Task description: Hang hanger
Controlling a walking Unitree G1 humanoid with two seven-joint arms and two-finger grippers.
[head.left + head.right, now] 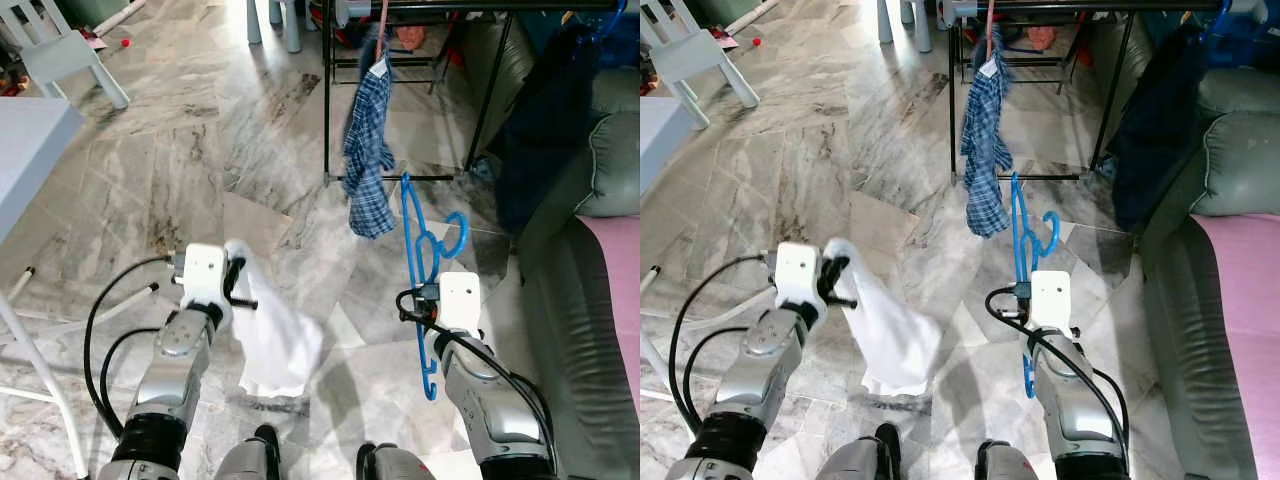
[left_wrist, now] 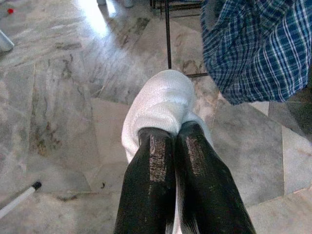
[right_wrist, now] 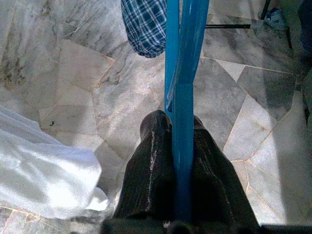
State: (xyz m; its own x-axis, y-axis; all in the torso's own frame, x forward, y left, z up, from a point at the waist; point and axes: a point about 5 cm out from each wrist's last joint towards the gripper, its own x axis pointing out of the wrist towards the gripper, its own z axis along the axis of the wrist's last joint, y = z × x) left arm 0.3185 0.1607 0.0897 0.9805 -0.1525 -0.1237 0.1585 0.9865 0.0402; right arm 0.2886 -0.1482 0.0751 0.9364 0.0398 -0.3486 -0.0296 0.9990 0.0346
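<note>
- The right gripper point(image 1: 425, 300) is clamped on a blue plastic hanger point(image 1: 424, 262), its two black fingers point(image 3: 151, 170) pressed on either side of the frame, as the right wrist view shows
- The hanger stands roughly upright in front of the robot's right arm, hook end up and turned toward the sofa, still bare
- The left gripper point(image 1: 238, 285) has its fingers point(image 2: 151, 170) closed together on a bunch of white cloth point(image 1: 272, 340), which hangs down from the grip above the marble floor point(image 1: 150, 150)
- Ahead stands a black clothes rack point(image 1: 327, 100) with a blue checked shirt point(image 1: 368, 150) already hanging from its top bar, and a dark garment point(image 1: 545, 110) further to the right, near the grey sofa point(image 1: 590, 300)
- Judged from this, the hanger is well short of the bar, so the hanging itself is not yet done
- Risk: the grip is on a thin, smooth strip of plastic, so the hanger could swivel between the fingers while it is raised and the hook could miss the bar
- Risk: the checked shirt hangs between robot and rack, so the hook might snag its fabric
- Risk: the white cloth trails low and could brush the floor or drag underfoot if the robot steps forward
</note>
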